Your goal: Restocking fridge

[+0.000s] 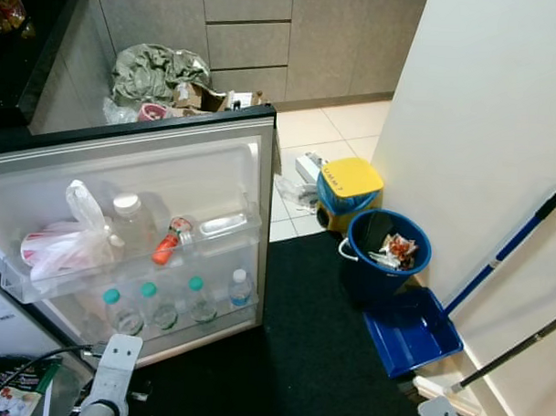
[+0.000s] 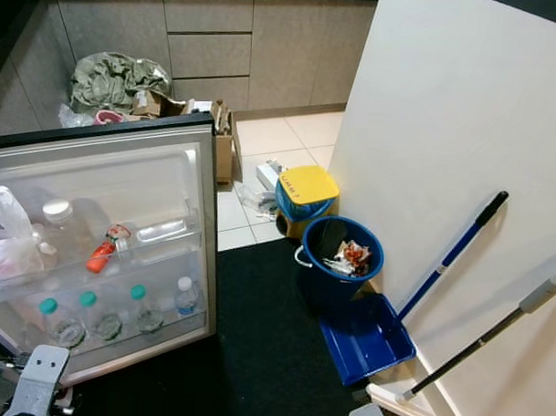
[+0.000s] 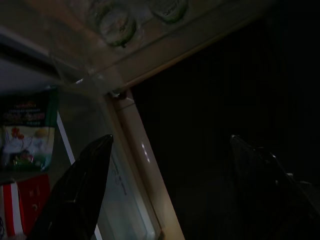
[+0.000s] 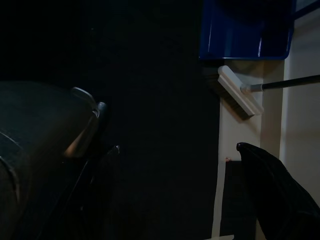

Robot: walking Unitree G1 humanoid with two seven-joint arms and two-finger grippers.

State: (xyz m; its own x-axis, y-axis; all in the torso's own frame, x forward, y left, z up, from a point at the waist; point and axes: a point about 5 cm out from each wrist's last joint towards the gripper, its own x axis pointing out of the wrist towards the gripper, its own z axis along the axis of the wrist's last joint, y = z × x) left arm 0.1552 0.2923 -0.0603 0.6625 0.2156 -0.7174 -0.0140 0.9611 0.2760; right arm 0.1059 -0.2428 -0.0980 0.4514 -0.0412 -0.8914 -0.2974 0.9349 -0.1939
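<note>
The fridge door (image 1: 170, 163) stands open in front of me. Its upper shelf holds a white plastic bag (image 1: 71, 242), a clear jar with a white lid (image 1: 129, 223), a red-orange bottle (image 1: 167, 246) and a clear bottle lying flat (image 1: 222, 226). On the lower shelf stand several small water bottles (image 1: 156, 304), most with teal caps. My left arm (image 1: 108, 375) hangs low by the door's bottom corner. The left gripper (image 3: 170, 139) is open and empty over the door's lower edge. Over the black mat, my right gripper (image 4: 177, 147) is open and empty too.
A blue bucket (image 1: 386, 253) with rubbish, a yellow-lidded bin (image 1: 349, 185) and a blue dustpan (image 1: 411, 336) stand along the white wall at right, with a broom (image 4: 240, 97) beside them. Behind the door lie a grey bag (image 1: 159, 71) and cardboard boxes. A black mat (image 1: 309, 355) covers the floor.
</note>
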